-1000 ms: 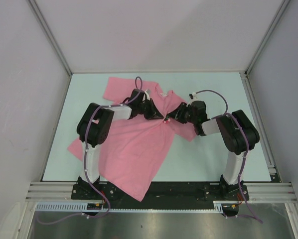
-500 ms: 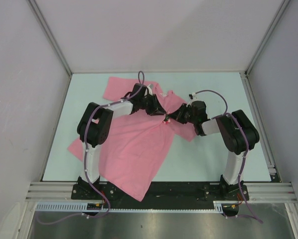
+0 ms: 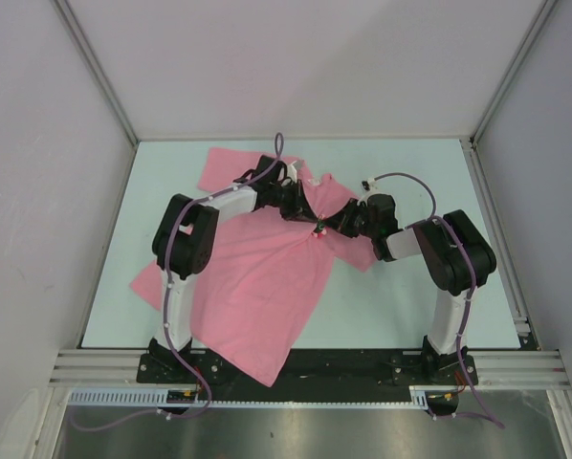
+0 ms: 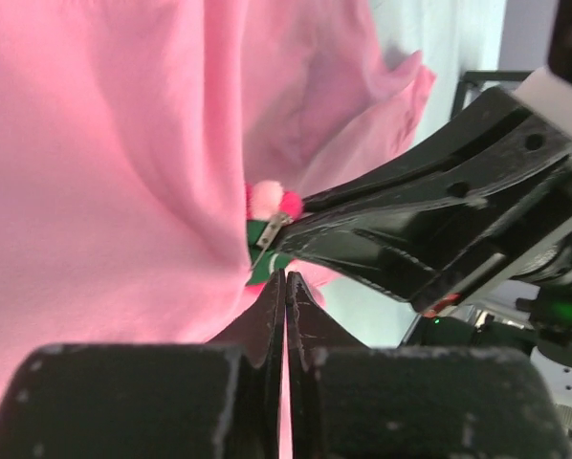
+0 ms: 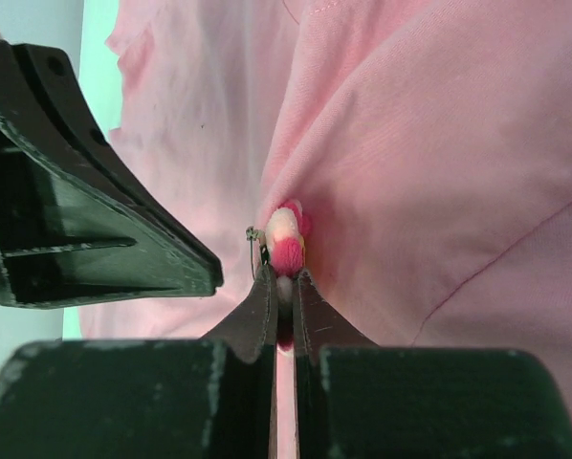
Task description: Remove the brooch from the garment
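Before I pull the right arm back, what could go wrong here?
1. The brooch sits tight against the shirt, with cloth puckered around it. If its pin is not free of the fabric, a hard pull could tear it.
2. The right gripper pinches only the brooch's upper side, so it may slip off.
3. The left gripper is shut right beside the brooch, so the two tips could collide.

Left arm (image 3: 174, 306) and right arm (image 3: 446, 320): white links, black joint housings. Purple cable (image 3: 401, 175) loops along each. Black bases (image 3: 176, 363) bolted at 6 o'clock. Right gripper (image 5: 284, 277) matte black, edges scuffed grey.
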### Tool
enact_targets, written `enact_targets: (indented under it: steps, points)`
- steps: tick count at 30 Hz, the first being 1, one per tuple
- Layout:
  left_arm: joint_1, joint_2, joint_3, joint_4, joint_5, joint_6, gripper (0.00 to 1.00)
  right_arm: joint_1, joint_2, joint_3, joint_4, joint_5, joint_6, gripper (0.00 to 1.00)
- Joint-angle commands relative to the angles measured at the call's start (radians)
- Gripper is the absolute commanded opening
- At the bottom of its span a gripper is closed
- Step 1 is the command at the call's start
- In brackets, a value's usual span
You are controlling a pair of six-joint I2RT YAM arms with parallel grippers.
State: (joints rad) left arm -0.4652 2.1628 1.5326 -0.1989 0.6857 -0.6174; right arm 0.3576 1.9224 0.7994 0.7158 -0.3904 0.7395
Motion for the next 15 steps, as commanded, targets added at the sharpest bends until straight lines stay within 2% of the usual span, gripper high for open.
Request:
enact_targets:
  steps: [1,15]
  points:
    - [-0.004,0.008,0.052,-0.027,0.018,0.050,0.01,0.007,0.013,0.018,0.050,-0.021,-0.017,0.00]
    - [-0.007,0.051,0.083,-0.007,0.041,0.010,0.00,0.009,0.017,0.018,0.060,-0.034,-0.023,0.00]
